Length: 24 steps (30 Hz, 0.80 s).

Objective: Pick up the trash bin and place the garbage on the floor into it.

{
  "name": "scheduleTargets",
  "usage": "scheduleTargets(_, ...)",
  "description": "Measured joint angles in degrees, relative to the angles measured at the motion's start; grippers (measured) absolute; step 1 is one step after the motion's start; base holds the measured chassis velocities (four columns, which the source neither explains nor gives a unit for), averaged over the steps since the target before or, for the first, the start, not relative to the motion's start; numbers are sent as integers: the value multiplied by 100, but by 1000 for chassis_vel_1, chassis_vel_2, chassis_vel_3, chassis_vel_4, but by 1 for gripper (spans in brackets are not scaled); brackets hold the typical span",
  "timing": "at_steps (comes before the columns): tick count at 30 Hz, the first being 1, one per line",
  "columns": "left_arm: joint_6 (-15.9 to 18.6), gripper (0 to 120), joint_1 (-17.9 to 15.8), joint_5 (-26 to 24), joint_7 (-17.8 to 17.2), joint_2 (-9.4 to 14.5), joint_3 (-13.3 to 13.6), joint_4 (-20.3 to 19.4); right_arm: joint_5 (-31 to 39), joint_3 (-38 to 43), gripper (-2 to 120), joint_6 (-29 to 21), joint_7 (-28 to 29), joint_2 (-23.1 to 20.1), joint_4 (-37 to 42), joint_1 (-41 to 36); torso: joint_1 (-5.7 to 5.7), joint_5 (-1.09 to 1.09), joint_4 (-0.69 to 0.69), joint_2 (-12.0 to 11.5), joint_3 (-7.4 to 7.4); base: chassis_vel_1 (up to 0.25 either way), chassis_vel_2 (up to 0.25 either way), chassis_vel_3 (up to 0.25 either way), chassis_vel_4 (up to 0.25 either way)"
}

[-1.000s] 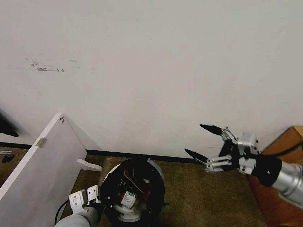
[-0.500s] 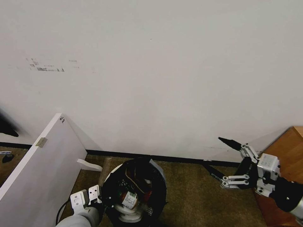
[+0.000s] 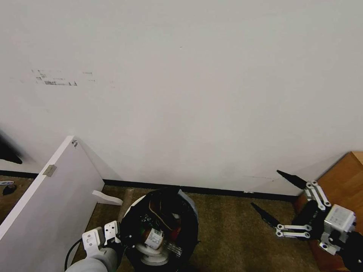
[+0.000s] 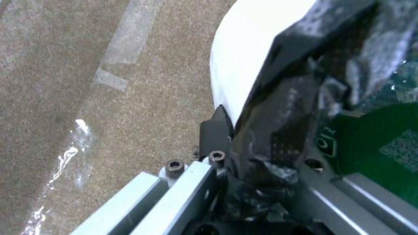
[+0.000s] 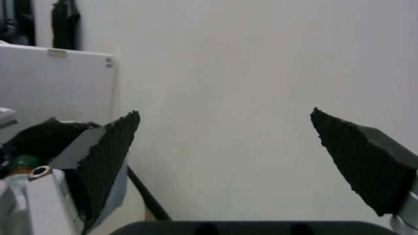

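Observation:
The trash bin (image 3: 132,206), white with a black bag over its rim, is held low in the head view, just above the floor (image 3: 234,234). Inside it lies garbage: a labelled bottle (image 3: 153,238), brown paper (image 3: 159,211) and something red. My left gripper (image 3: 120,237) is shut on the bin's near-left rim. In the left wrist view its fingers (image 4: 215,127) pinch the bagged rim against the bin's white side (image 4: 244,58). My right gripper (image 3: 266,188) hangs open and holds nothing, off to the bin's right. Its pads (image 5: 109,147) stand wide apart in the right wrist view.
A white board (image 3: 49,196) leans at the left, close to the bin. The plain wall (image 3: 189,94) with a black baseboard runs behind. Brown wooden furniture (image 3: 340,177) stands at the right, beside my right arm. A small dark thing (image 3: 8,189) lies on the carpet far left.
My right gripper has moved right and down, away from the bin, and stays open. The bin and my left gripper have hardly shifted.

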Motion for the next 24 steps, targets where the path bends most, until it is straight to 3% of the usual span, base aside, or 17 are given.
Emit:
scheduleTargets(11,0,0,-137,-189,-28,103,-1,8,-18,124,100,180,-109,586,0,188,0,0,1,0,0,0,0,0,0)
scheduleTargets(24,-1,0,-194,-259,-39,124,-21,32,32,129,100,228,-159,820,0,310,0,1,1,0,0,0,0,0,0)
